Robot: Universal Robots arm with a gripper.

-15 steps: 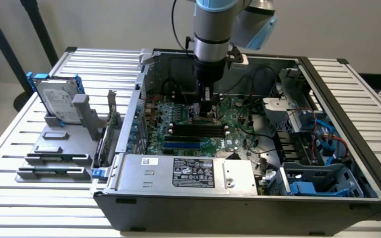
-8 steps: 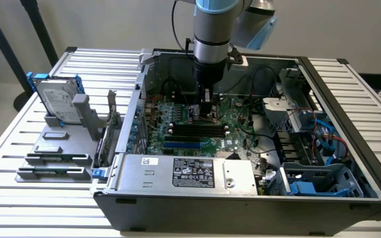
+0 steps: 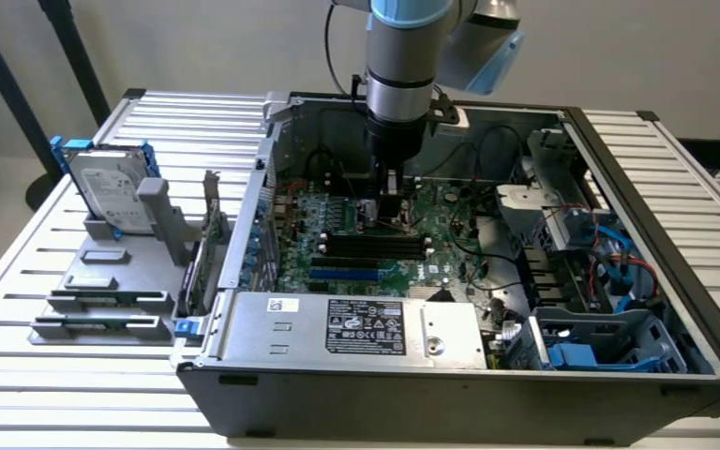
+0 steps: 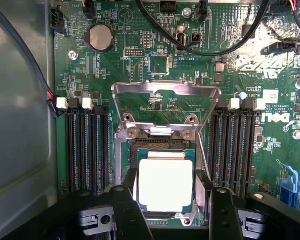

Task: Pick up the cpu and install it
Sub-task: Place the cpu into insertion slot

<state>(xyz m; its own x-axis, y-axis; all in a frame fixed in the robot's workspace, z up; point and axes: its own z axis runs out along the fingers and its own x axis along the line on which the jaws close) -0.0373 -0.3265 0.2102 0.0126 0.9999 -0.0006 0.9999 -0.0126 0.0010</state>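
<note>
1. Exterior view: your grey-and-blue robot arm [image 3: 400,66] drops straight down from above into the open dark-grey computer case [image 3: 460,394]. Its wrist is upright and its tip is low over the green motherboard [image 3: 373,234].
2. The jaws sit right at the board there. From this side you cannot tell how wide they stand.
3. At the exterior view's left, on the white slatted surface [image 3: 10,281], the large silver hard drive in a blue bracket [image 3: 108,192] stands upright, well apart from the arm.
4. Wrist view: the two black fingers [image 4: 126,210] stand spread, one on each side of the small flat square cpu with the shiny silver-grey top [image 4: 165,185]. The jaws have closed on the chip and grip it.
5. The cpu lies flat within the socket frame on the motherboard, metal top facing the camera. It sits between the two banks of black memory slots [image 4: 87,150], and the silver load plate [image 4: 165,107] stands hinged open just beside it.
6. The chip is nearly square. Its edges are square with the socket, and its slightly longer side runs parallel to the memory slots.
</note>
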